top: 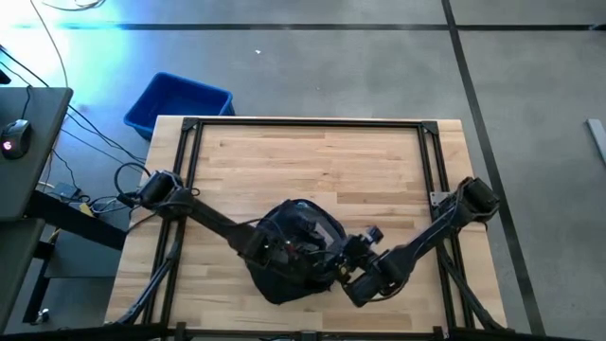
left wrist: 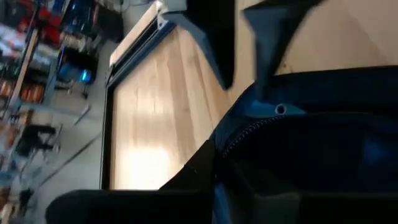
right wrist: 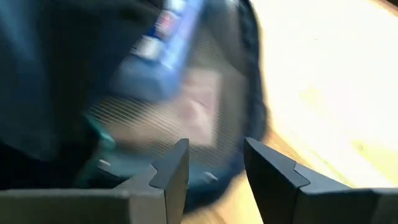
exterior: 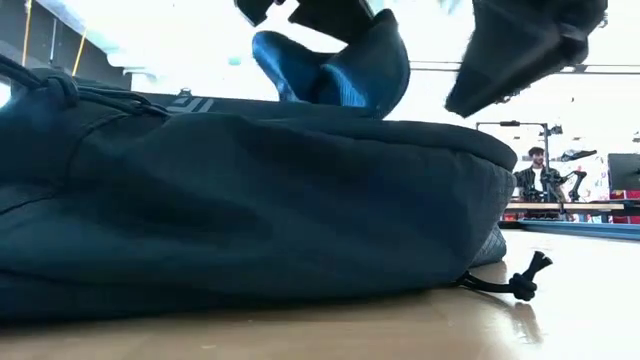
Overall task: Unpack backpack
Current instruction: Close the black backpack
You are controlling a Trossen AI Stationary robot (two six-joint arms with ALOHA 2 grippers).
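Backpack (top: 294,251) lies flat on desk (top: 312,156), near front edge, zipper partly open. Left gripper (top: 270,248) clenched at the opening; whether on fabric, cannot tell. Right gripper (right wrist: 214,165) fingers part-spread, empty, beside the mouth. Fabric soft, floppy, probably light; best pinched at the zipper rim.

Backpack (right wrist: 186,93) contents blurred; left jaws hidden.

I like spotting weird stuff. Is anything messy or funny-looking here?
Nothing looks spilled or broken. The backpack lies flat on the table with its flap open, and both grippers, left and right, are at it. A blue bin sits on the floor.
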